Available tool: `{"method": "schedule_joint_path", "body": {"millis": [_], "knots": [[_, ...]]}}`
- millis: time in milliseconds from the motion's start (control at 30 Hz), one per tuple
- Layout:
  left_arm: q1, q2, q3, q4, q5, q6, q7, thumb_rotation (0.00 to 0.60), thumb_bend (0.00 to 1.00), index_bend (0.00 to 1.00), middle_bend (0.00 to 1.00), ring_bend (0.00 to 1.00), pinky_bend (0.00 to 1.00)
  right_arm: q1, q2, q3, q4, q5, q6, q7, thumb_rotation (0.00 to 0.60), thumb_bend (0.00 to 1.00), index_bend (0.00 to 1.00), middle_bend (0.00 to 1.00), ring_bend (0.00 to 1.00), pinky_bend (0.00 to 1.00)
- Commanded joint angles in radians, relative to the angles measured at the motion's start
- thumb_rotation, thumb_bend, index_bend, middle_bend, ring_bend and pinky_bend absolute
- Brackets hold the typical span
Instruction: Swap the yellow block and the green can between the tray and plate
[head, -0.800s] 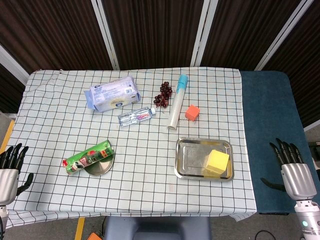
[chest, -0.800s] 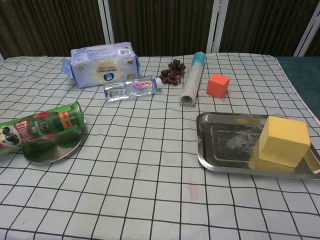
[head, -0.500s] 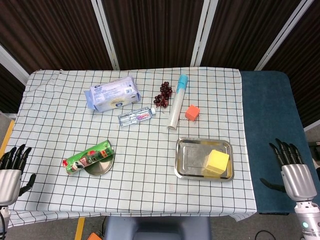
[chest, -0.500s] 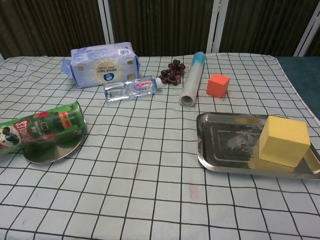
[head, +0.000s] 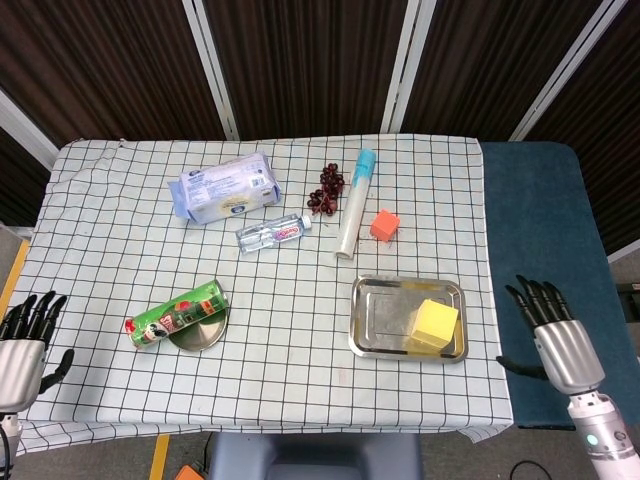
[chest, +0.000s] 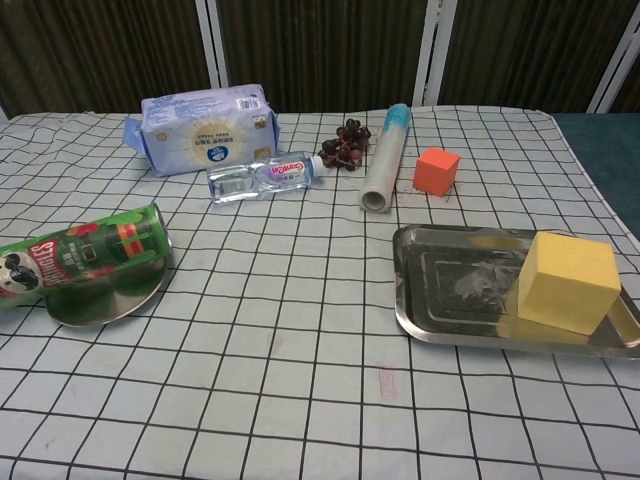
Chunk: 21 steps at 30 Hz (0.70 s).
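From the head view, your left hand (head: 22, 345) and right hand (head: 556, 335) hang empty, fingers spread, over the table's left and right sides. Chest view: yellow block (chest: 566, 281) sits in the tray (chest: 450, 295); green can (chest: 82, 258) lies across the plate (chest: 105, 299).

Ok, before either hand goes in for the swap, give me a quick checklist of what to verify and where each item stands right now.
1. Yellow block sits in the tray, toward its right end: ok.
2. Green can lies on its side across the plate, overhanging its left edge: ok, but it could roll.
3. Left hand holds nothing, fingers apart, over the table's left edge: ok.
4. Right hand holds nothing, fingers apart, over the blue surface right of the cloth: ok.
5. Bare tray floor left of the block, room for the can: ok.
6. Whether the block's width suits a grip: cannot tell.
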Motion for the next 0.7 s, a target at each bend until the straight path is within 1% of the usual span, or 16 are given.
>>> {"method": "schedule_joint_path", "body": {"millis": [33, 200, 367, 533, 700], "knots": [[-0.005, -0.003, 0.001, 0.001, -0.004, -0.013, 0.009, 0.6, 0.38, 0.07, 0.06, 0.0, 0.15, 0.068, 0.035, 0.003, -0.052, 0.0, -0.098, 0.042, 0.6, 0.01, 0.0, 0.0, 0.0, 0.0], [-0.007, -0.002, 0.003, -0.001, -0.008, -0.024, 0.012, 0.6, 0.38, 0.07, 0.07, 0.0, 0.15, 0.143, 0.035, 0.023, -0.093, 0.058, -0.232, 0.016, 0.6, 0.01, 0.0, 0.02, 0.04, 0.02], [-0.005, 0.001, -0.003, 0.003, -0.021, -0.023, 0.005, 0.6, 0.38, 0.08, 0.08, 0.0, 0.15, 0.225, 0.008, 0.055, -0.112, 0.159, -0.381, -0.042, 0.6, 0.01, 0.0, 0.03, 0.05, 0.02], [-0.004, 0.004, -0.01, 0.003, -0.034, -0.025, -0.003, 0.6, 0.38, 0.09, 0.08, 0.0, 0.15, 0.286, -0.036, 0.083, -0.107, 0.257, -0.474, -0.113, 0.6, 0.01, 0.01, 0.04, 0.08, 0.05], [-0.006, 0.006, -0.009, 0.005, -0.034, -0.03, -0.009, 0.6, 0.38, 0.1, 0.09, 0.0, 0.15, 0.332, -0.075, 0.104, -0.097, 0.361, -0.543, -0.161, 0.6, 0.01, 0.06, 0.1, 0.12, 0.11]]}}
